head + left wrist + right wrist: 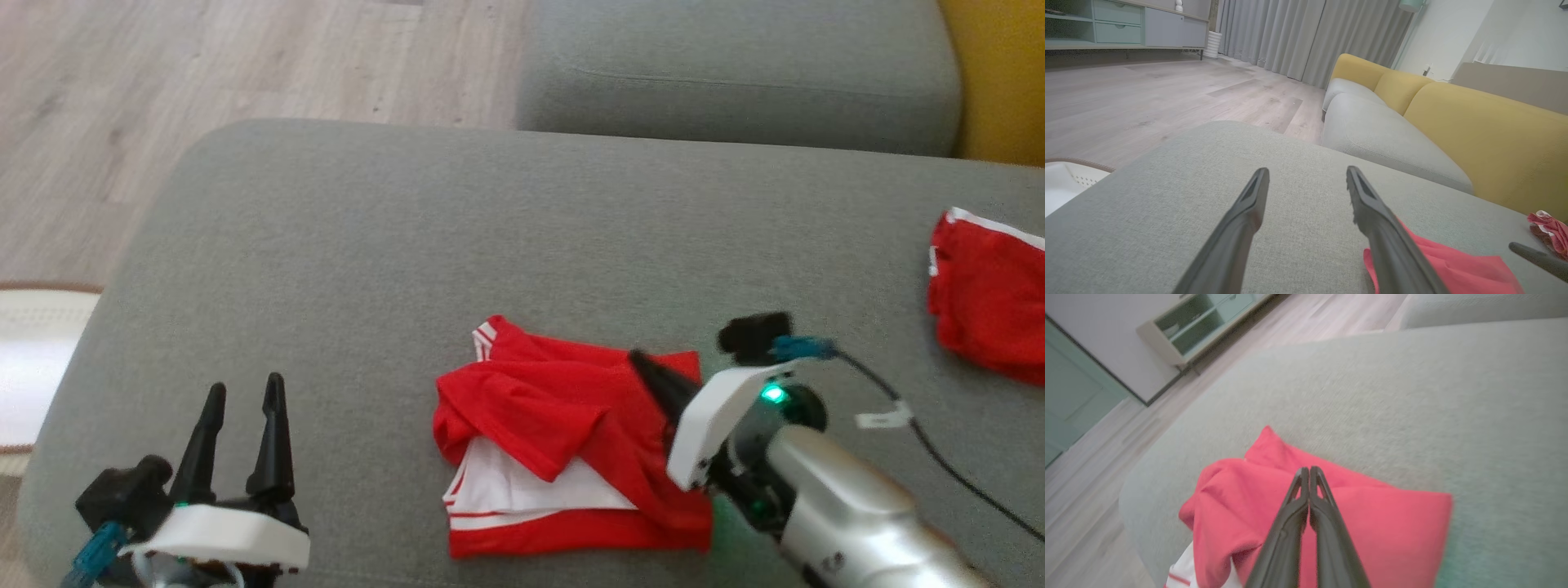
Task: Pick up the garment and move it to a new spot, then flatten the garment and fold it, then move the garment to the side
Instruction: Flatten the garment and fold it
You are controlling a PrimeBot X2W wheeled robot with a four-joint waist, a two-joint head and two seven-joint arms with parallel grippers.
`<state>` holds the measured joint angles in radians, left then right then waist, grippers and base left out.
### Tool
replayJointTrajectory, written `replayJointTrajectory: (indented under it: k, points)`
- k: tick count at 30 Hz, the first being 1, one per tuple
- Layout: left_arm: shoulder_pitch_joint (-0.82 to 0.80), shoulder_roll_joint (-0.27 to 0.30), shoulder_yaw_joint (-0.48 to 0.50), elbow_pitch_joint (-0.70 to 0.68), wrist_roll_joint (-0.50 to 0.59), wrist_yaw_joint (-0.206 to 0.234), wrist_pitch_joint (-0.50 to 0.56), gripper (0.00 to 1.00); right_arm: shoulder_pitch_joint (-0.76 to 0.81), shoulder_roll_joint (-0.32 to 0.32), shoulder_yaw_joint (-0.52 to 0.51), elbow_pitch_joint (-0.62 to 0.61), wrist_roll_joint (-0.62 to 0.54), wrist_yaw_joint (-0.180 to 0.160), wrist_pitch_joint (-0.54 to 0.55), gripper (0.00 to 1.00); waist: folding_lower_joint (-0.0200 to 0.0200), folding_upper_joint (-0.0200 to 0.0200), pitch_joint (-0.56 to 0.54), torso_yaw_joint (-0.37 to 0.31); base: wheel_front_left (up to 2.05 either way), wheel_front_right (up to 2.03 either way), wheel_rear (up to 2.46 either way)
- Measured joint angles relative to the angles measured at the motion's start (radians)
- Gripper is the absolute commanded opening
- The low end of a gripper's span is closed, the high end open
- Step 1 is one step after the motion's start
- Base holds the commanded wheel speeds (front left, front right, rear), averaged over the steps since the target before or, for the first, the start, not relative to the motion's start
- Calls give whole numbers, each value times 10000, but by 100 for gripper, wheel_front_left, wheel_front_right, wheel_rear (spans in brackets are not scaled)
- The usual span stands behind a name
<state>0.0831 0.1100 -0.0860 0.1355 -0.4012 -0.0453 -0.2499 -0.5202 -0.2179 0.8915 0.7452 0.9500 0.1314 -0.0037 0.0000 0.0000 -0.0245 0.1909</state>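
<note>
Plainly we judge the garment (555, 408) limp and light — pinch a corner; right tool (1307, 470) closed on nothing, left tool (245, 384) spread.

We have a grey seat cushion (326, 245) carrying a loosely folded red-and-white garment (531, 408) near its front edge, and a second red garment (988, 302) well apart at right.

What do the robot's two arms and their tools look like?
The left tool and the right tool each have two long black tapering fingers on a white wedge-shaped cover, with a black block and a teal connector beside it. The right arm has a silver forearm, a green light at the wrist and a black cable carrying a white tag.
</note>
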Motion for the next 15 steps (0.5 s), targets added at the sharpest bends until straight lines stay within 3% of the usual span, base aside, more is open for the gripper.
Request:
replayJointTrajectory:
  k: [7,15]
  points:
    - [-10,-109,13,247,117,-90,-27,100,260,667,794,257,-278,0,1241,0,0,0,114,612,0,0,0]
    - [-52,-165,29,387,127,-163,-27,100,672,1093,1595,-219,-105,0,1848,0,0,0,333,861,0,0,0]
